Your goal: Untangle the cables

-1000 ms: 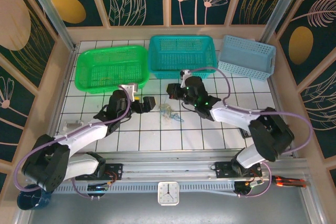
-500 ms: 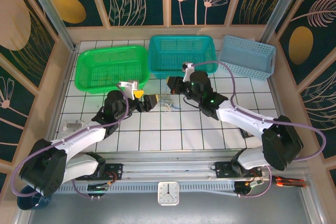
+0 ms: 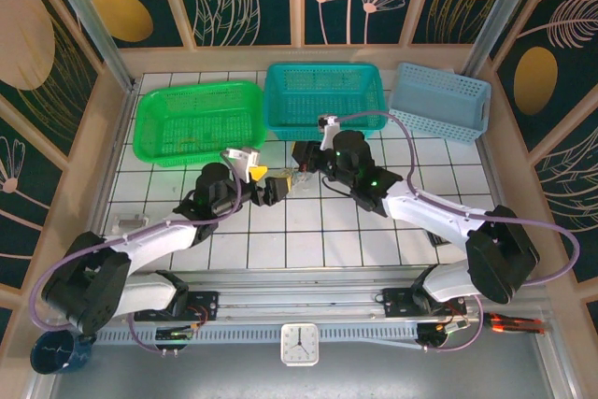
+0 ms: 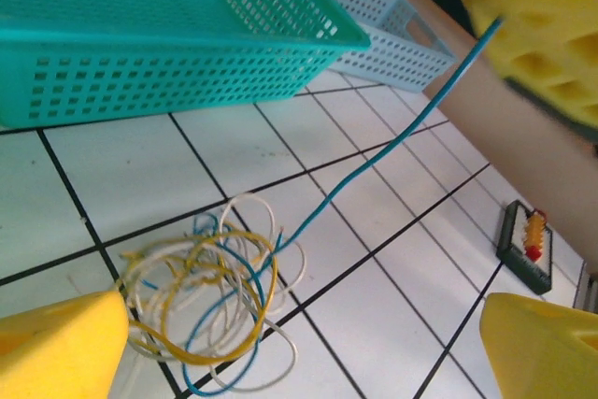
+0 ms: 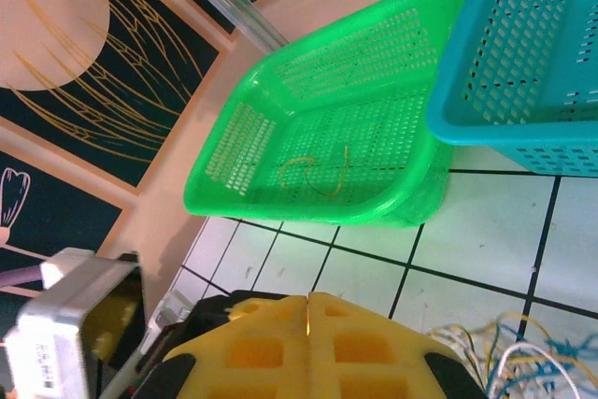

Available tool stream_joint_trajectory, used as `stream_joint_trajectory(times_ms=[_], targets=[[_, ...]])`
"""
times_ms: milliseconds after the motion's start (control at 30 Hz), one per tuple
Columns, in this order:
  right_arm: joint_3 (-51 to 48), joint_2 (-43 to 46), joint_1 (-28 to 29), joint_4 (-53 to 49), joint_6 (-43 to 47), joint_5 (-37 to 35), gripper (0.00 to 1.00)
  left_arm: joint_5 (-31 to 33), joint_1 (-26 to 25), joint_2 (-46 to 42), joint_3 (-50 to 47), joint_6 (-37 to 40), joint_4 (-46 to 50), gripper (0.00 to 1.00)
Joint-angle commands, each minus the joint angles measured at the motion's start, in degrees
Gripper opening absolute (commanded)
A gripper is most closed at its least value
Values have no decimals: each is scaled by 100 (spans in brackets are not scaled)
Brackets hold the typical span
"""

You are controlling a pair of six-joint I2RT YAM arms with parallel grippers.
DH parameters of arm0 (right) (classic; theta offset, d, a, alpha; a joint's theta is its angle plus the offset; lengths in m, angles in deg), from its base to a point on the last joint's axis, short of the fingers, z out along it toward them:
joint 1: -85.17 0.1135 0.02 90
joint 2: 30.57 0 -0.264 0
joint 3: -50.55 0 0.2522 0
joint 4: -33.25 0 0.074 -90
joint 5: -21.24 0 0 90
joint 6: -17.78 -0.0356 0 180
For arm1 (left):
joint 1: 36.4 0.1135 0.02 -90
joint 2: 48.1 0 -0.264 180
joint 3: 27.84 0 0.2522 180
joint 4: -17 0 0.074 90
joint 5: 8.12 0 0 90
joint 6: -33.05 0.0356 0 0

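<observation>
Mid pull-out: my right claw (image 5: 306, 310) is pressed together, pinching a blue cable (image 4: 374, 158) that stretches up out of the cable tangle (image 4: 201, 296) lying on the counter (image 4: 121, 161) near the teal basket (image 4: 140, 72). My left claw (image 4: 299, 348) hangs spread wide above the tangle. Next, it probably needs to pin the bundle while the right draws the strand free.

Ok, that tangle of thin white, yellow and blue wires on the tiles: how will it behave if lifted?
Probably floppy: the tangle of thin white, yellow and blue wires lies in slack loops. Likely light enough to drag along whole, since the blue wire rising out of it loops through the others.
</observation>
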Motion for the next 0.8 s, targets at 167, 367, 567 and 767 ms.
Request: stream_joint_trajectory(times_ms=[167,367,567,767], targets=[[62,-88,143,-64,78,-88,0,145,-38,577,377,648,-228,95],[71,-95,227,-77,75,-114,0,25,-30,982,568,740,-350,92],[130,-79,327,-77,75,-131,0,-54,-45,1297,599,608,-721,85],[281,-22,385,-133,86,-140,0,-88,-50,1634,693,492,-1005,74]])
